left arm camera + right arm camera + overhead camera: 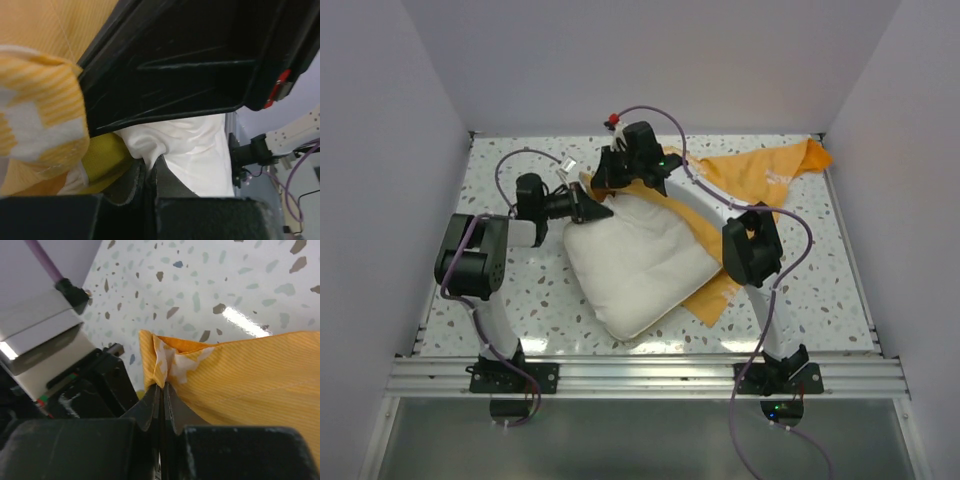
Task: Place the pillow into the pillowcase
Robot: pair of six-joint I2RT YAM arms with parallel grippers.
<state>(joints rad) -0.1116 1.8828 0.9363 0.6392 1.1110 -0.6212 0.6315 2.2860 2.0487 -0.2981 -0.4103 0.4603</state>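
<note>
The plump cream-white pillow (635, 262) lies mid-table on top of the orange pillowcase (760, 172), which spreads toward the back right. My left gripper (600, 212) is shut on a fold of the pillow's white cover (150, 147) at its far left corner, next to the yellow-green strip (102, 160). My right gripper (610, 168) hovers just behind that same corner, shut on a bunched edge of the pillowcase (162, 367). The orange cloth (250, 380) stretches away to the right of those jaws. The two grippers sit almost against each other.
The speckled tabletop (820, 290) is walled by grey panels at the left, back and right. An aluminium rail (650, 375) runs along the near edge with both arm bases. Purple cables (660, 112) loop over the back.
</note>
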